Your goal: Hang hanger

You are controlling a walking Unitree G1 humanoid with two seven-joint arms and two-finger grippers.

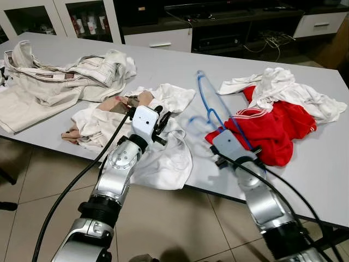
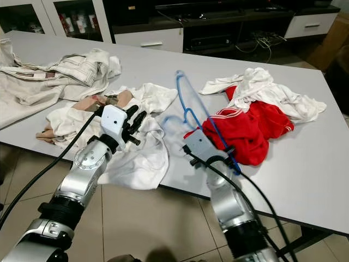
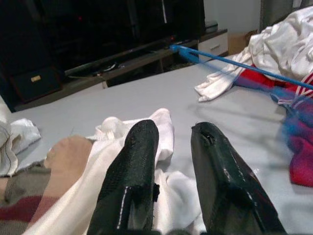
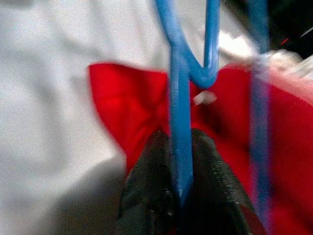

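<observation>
Right gripper [image 4: 182, 161] clamps the blue hanger [image 1: 210, 101] above the red shirt [image 1: 272, 128]; left gripper [image 3: 173, 161], narrowly parted, hovers over white cloth [image 1: 163, 158]; hanging remains undone

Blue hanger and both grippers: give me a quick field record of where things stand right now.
hanger: blue hanger, lifted off the grey table, slanting above the red garment
right gripper: right gripper, fingers closed on the hanger's bar
left gripper: left gripper, fingers apart, holding nothing, over the white shirt
other clothes: beige trousers at the table's left end; white garment lying on the red one
hanging spot: no rail or hook seen
</observation>
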